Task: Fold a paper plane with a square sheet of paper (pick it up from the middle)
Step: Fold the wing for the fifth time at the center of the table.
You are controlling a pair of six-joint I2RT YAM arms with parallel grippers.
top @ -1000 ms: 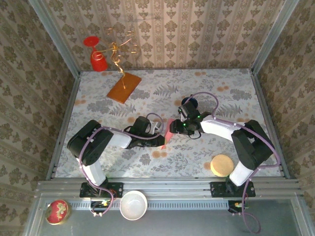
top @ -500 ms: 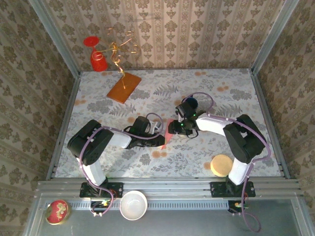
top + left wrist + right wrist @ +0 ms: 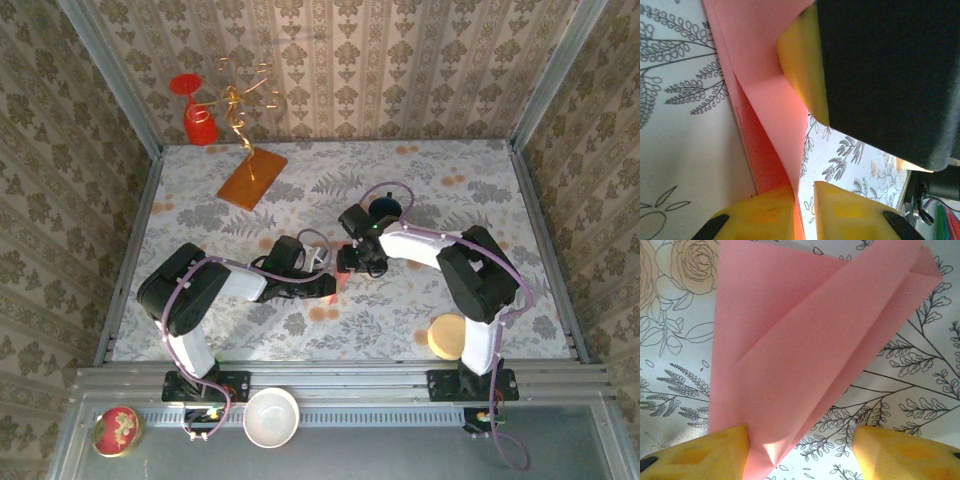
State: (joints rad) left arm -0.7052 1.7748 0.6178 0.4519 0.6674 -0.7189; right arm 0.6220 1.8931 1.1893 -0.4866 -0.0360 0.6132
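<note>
From above, the sheet of paper [image 3: 342, 279] sits near the middle of the surface [image 3: 430, 200]. Left wrist: my left pincer [image 3: 802, 212] has its pads [image 3: 760, 217] nearly together around a raised edge; whether it grips, I cannot tell. Right wrist: the right pincer [image 3: 800, 455] stands spread over folded flaps. Light, limp, tear-prone, I judge; I'd pinch the centre crease.

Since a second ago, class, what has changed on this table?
The right arm swung left, elbow tucking in, carrying the right tool slightly left at the sheet of paper. The left tool, paper and orange board stayed put.
</note>
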